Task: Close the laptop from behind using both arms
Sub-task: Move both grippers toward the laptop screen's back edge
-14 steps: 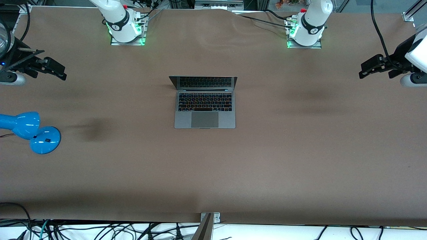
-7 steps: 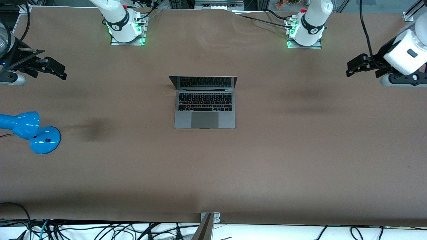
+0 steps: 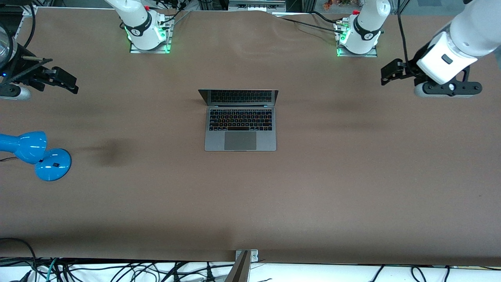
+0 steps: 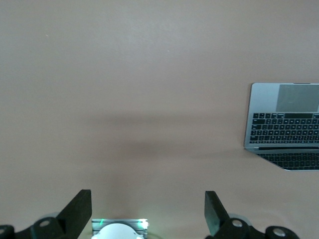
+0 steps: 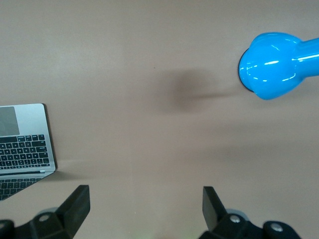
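Laptop (image 3: pixel 240 119) sits open at frame centre — lid to be pushed evenly. Left gripper (image 3: pixel 387 73) upper right, right gripper (image 3: pixel 64 81) upper left, both w/ jaws spread.

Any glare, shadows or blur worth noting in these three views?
Front view: even light, soft dark shadow patches on the table, green glow at both arm bases. Left wrist view: sharp; faint shadow band near the laptop, cut off by the frame edge. Right wrist view: glare streaks on the blue lamp, which casts a blurred shadow.
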Robot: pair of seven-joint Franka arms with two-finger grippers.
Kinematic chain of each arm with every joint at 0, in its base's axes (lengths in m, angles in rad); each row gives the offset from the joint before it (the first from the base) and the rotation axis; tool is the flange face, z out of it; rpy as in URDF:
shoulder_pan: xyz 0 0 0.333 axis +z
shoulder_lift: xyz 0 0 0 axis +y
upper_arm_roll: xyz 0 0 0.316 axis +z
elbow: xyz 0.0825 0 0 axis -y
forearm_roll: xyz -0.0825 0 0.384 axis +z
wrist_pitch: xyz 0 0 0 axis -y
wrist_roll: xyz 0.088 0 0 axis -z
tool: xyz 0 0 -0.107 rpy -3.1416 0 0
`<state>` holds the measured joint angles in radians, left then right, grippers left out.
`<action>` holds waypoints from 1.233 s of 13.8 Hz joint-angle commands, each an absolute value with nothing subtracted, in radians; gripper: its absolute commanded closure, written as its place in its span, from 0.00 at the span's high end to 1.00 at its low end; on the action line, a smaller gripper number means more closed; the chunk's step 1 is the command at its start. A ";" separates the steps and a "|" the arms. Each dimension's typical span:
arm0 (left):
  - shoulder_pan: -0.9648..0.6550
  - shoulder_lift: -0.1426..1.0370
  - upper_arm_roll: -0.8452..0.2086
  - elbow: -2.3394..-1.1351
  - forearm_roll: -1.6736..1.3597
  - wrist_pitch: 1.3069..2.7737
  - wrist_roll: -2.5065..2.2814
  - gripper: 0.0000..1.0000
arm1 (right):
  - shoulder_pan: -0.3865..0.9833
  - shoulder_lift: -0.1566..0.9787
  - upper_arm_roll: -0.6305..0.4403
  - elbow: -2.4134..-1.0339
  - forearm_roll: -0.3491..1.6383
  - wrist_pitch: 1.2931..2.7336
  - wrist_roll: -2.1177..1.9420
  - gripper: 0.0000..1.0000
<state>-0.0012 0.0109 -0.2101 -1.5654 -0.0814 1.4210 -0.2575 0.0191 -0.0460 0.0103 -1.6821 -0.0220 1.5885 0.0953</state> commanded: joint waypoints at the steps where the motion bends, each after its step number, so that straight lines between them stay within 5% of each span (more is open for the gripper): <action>1: 0.006 -0.017 -0.287 -1.606 -0.098 1.430 -0.340 1.00 | 0.025 -0.058 0.003 -1.692 -0.006 1.582 0.097 1.00; 9: 0.006 -0.015 -0.469 -1.686 -0.124 1.508 -0.529 1.00 | 0.031 -0.049 0.011 -1.692 -0.006 1.559 0.075 1.00; 17: 0.000 0.112 -0.629 -1.710 -0.225 1.513 -0.678 0.97 | 0.179 0.017 0.090 -1.692 -0.005 1.330 0.083 1.00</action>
